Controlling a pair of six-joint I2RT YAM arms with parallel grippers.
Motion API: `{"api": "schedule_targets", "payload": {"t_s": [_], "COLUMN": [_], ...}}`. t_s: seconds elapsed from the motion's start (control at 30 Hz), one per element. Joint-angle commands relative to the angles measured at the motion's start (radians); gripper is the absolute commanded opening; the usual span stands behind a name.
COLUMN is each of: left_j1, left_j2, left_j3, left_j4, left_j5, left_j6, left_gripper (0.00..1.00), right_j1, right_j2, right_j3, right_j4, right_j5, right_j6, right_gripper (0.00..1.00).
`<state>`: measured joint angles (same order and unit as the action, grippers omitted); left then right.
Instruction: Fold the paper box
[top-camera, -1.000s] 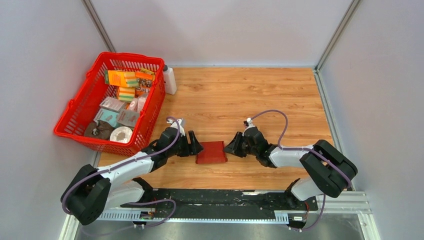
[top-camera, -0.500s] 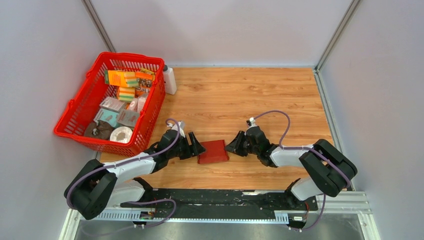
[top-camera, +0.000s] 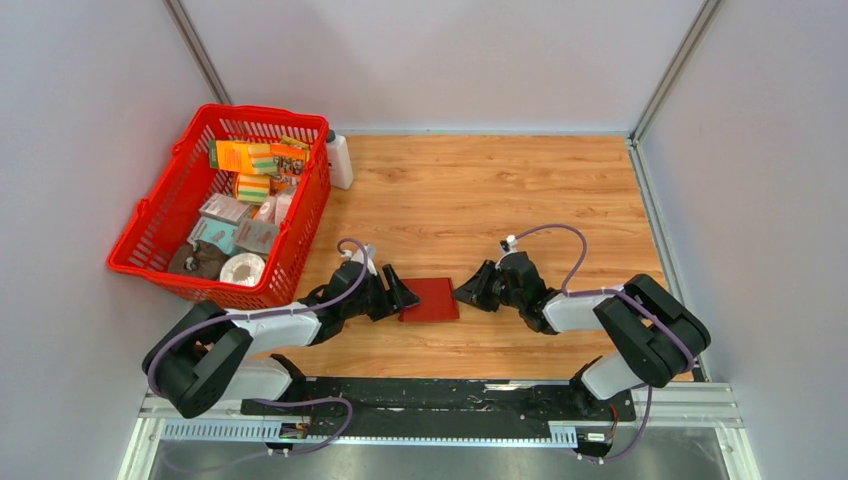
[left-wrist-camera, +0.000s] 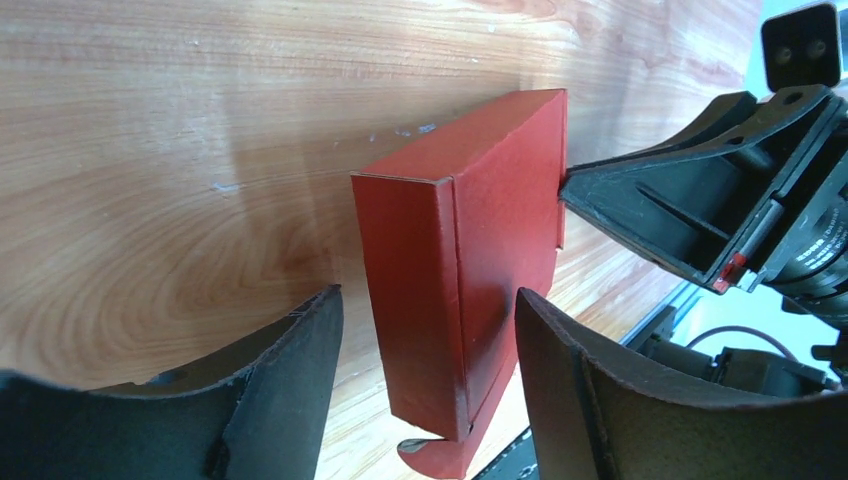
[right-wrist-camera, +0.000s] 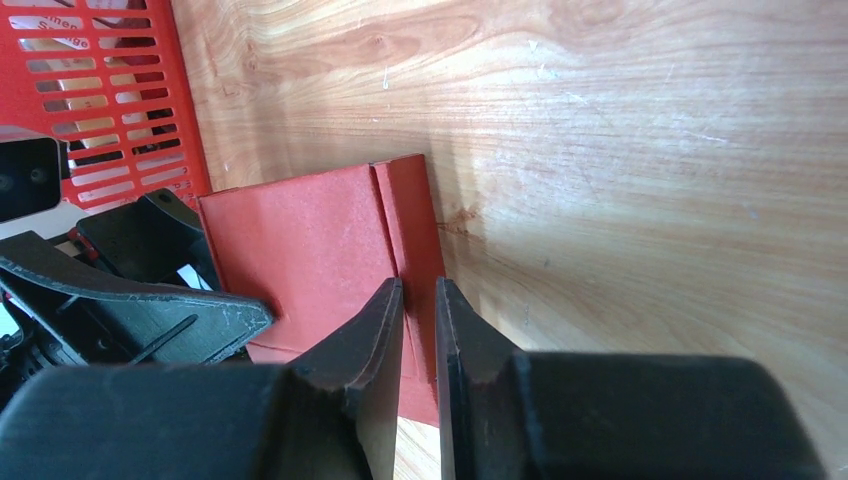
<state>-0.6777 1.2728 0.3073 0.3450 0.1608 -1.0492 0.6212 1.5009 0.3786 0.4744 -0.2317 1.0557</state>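
– near the front edge of the worktop (top-camera: 480, 190), about midway along it, the paper box (top-camera: 430, 298) lies between the two claws. anyone else notice it has slid a bit to the right and away from that edge over the last second?

– yeah, the left arm has stretched further out, low over the wood, and nudged it along. the left gripper (top-camera: 403, 293) is spread wide, one finger on either side of the box's near end, and it isn't squeezing it as far as i can see.

– and the other one?

– the right gripper (top-camera: 466, 293) comes in low from the opposite side, fingers almost pressed together with just a slit between them, tips right at the box's far edge. can't tell if any cardboard is pinched in there. it has shifted a touch the same way as the box.

– so what does that mean for the fold?

– my guess: the box looks closed up apart from a rounded tab poking out at one end, so they're squaring it up between them. nearly done imo.
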Motion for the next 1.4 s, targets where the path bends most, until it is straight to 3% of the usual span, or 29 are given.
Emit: {"api": "schedule_targets", "payload": {"t_s": [0.0, 0.13, 0.3, 0.43, 0.53, 0.57, 0.63, 0.67, 0.83, 1.1, 1.37], "left_j1": [-0.017, -0.016, -0.016, 0.009, 0.039, 0.044, 0.059, 0.064, 0.109, 0.15, 0.182], "left_j2": [0.02, -0.007, -0.055, -0.066, -0.076, -0.082, -0.105, -0.113, -0.151, -0.121, -0.095], "left_j3": [0.004, 0.007, 0.007, 0.032, 0.058, 0.061, 0.078, 0.082, 0.134, 0.225, 0.294], "left_j4": [0.113, 0.098, 0.023, -0.044, -0.107, -0.124, -0.175, -0.205, -0.302, -0.423, -0.575], "left_j5": [-0.006, -0.023, -0.044, -0.008, 0.028, 0.037, 0.048, 0.052, 0.111, 0.261, 0.348], "left_j6": [-0.035, -0.029, -0.008, 0.026, 0.064, 0.077, 0.101, 0.109, 0.135, 0.133, 0.143], "left_gripper": [0.64, 0.51, 0.36, 0.31, 0.25, 0.24, 0.24, 0.24, 0.15, 0.11, 0.09], "right_j1": [-0.014, 0.001, 0.075, 0.146, 0.178, 0.186, 0.219, 0.236, 0.368, 0.554, 0.669], "right_j2": [0.027, 0.013, -0.036, -0.076, -0.143, -0.165, -0.224, -0.243, -0.291, -0.306, -0.265], "right_j3": [-0.041, -0.038, 0.031, 0.091, 0.128, 0.137, 0.167, 0.175, 0.236, 0.299, 0.295], "right_j4": [-0.085, -0.065, -0.178, -0.284, -0.39, -0.434, -0.47, -0.518, -0.536, -0.554, -0.482], "right_j5": [0.068, 0.06, 0.143, 0.216, 0.305, 0.342, 0.393, 0.432, 0.502, 0.718, 0.749], "right_j6": [-0.029, -0.054, -0.137, -0.178, -0.229, -0.249, -0.314, -0.345, -0.545, -0.821, -0.922], "right_gripper": [0.19, 0.22, 0.3, 0.37, 0.47, 0.56, 0.64, 0.74, 0.93, 0.96, 0.97]}}
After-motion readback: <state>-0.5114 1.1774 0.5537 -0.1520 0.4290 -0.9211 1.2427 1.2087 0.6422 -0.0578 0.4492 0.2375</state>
